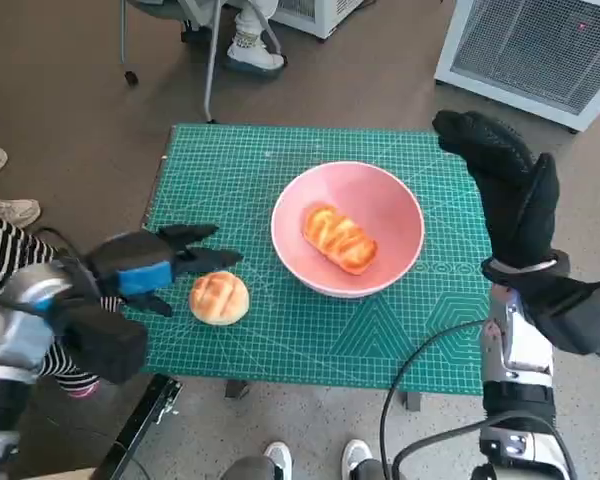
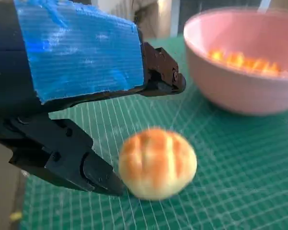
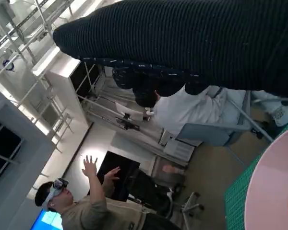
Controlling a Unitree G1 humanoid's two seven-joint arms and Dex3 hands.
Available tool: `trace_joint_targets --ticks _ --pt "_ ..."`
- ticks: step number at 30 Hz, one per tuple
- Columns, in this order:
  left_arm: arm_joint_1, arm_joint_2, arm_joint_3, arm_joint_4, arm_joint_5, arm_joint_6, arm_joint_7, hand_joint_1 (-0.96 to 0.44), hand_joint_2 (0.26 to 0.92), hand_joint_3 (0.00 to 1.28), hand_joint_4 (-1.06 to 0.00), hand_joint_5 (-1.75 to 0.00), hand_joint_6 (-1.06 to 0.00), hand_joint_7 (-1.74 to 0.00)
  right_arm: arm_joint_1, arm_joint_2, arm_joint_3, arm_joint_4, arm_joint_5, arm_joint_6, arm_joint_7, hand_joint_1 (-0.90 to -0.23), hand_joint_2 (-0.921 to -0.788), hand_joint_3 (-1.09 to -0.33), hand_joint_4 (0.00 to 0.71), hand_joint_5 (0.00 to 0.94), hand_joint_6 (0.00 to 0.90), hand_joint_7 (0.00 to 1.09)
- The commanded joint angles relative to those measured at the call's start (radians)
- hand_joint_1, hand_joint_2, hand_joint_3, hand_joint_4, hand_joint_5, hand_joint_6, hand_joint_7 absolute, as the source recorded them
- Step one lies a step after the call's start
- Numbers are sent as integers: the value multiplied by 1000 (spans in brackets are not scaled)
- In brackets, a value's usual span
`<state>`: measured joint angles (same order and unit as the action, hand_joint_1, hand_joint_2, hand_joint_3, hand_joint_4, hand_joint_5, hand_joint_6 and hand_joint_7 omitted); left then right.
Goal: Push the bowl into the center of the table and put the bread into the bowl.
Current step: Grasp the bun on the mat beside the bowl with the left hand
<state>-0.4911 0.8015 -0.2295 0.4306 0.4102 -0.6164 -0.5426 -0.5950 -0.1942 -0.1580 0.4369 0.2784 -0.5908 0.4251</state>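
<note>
Green gridded cutting mat [image 1: 280,340] covering the small table, on a brown floor [image 1: 70,90] with a white grilled appliance [image 1: 540,50] beyond. A pink bowl [image 1: 400,215] near the mat's centre holds a long bread roll [image 1: 338,238]; a round bun [image 1: 219,298] lies just left. The left hand [image 1: 145,268] is released, fingers apart beside the bun; the right hand [image 1: 510,190] hangs empty, fingers extended, over the table's right edge.

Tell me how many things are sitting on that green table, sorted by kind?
Bread: 2, a round bun on the green mat and a long loaf in the bowl.
Bowls: 1, the pink bowl.
Total: 3 things on the mat.
</note>
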Motion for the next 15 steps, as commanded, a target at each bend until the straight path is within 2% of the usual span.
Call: trace_joint_targets --ticks 1,15 --pt "-58 -46 -47 95 68 -1 36 129 787 13 -124 0 -321 -13 21 -11 -8 2 8 13 13 -749 -921 -683 178 1 0 572" --pt "-190 -159 -181 406 225 -22 166 104 797 18 -158 -13 -372 -29 31 -16 -18 -3 2 6 13 -747 -921 -683 180 2 0 571"
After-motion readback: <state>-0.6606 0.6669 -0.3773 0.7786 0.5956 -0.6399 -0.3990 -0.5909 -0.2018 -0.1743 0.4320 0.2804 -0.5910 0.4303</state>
